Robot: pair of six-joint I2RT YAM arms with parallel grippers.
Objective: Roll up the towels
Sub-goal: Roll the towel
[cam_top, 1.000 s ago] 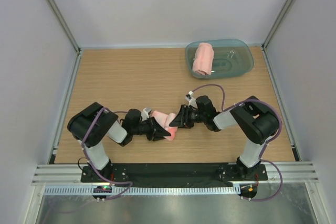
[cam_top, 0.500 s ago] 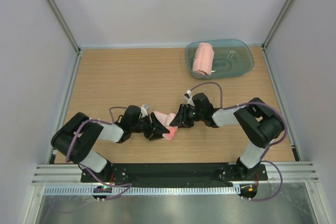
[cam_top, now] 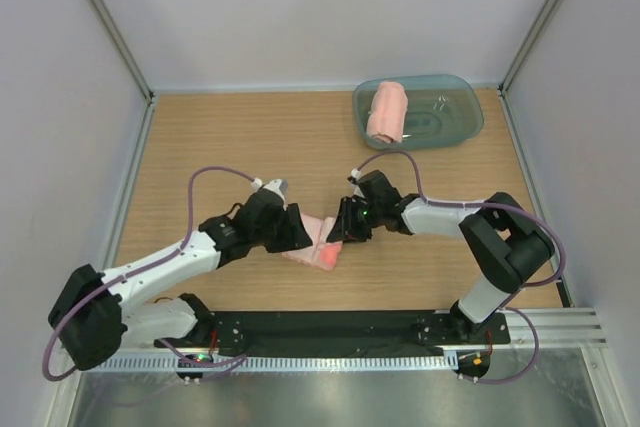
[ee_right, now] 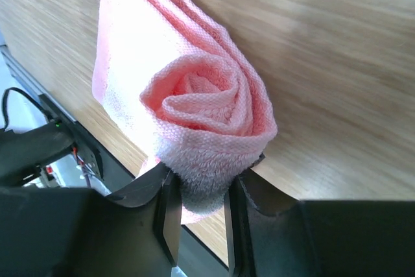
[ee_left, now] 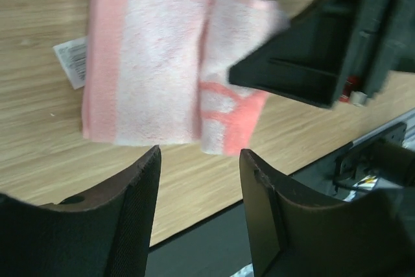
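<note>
A salmon-pink towel (cam_top: 318,247) lies on the wooden table between my two grippers, partly rolled, with a flat part to its left. My right gripper (cam_top: 340,231) is shut on the rolled end of the towel (ee_right: 201,108), which shows a spiral right in front of the fingers (ee_right: 165,209). My left gripper (cam_top: 299,237) is open and empty, held just above the flat part of the towel (ee_left: 146,76), apart from it. In the left wrist view, the right gripper (ee_left: 311,63) is over the roll. A second towel (cam_top: 387,112) lies rolled in the tub.
A translucent blue-green plastic tub (cam_top: 450,117) stands at the back right of the table. A white label (ee_left: 71,63) sticks out from the flat towel's left edge. The black base rail (cam_top: 330,325) runs in front of the towel at the near edge.
My left gripper has let go of the towel and drawn back a little to the left, its arm stretching out low. My right gripper stays shut on the roll.
</note>
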